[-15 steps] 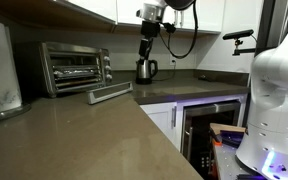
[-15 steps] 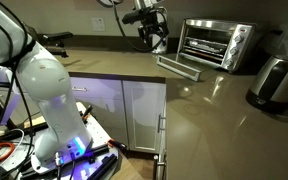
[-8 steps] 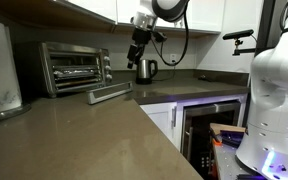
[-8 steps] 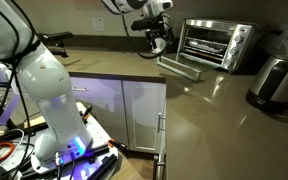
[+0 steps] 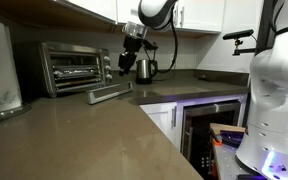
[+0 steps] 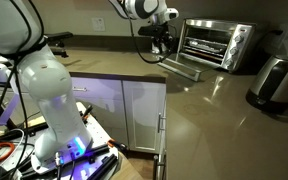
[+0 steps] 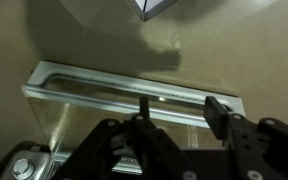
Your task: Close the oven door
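One thing matters: the oven door [image 5: 111, 93] lies flat and open in front of the oven [image 5: 74, 67] on the counter [image 5: 84, 135]. Your gripper [image 5: 127, 63] hangs above the door's outer edge without touching it, and the wrist view shows the fingers [image 7: 216, 108] spread apart with nothing between them. Expect the door to be stiff and fairly light, glass in a metal frame, swinging on a hinge at the oven's foot. The glass is the fragile part and the metal is probably slick. Take it at the bar handle [image 7: 114, 84], or hook under that front edge near mid-width, and lift in an arc so the door doesn't twist or shove the oven back
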You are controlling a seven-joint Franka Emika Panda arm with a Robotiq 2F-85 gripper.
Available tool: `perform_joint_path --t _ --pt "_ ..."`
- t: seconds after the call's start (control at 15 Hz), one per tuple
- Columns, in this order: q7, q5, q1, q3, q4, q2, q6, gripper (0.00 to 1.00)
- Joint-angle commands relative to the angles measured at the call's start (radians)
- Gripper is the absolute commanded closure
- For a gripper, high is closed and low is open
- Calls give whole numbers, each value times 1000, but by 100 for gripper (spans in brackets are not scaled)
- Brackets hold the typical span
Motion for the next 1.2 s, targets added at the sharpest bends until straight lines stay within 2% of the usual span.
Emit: perform_joint_path --t 0.0,0.27,0.33,0.73,1.13 --pt "-55 47 6 -6 35 28 -13 71" --pt "-101 114 19 -14 29 26 -38 97" --pt "-121 144 24 -16 29 29 -46 99" --pt "-210 264 32 -22 46 80 -95 100" --pt "-180 223 7 -12 88 168 -121 100"
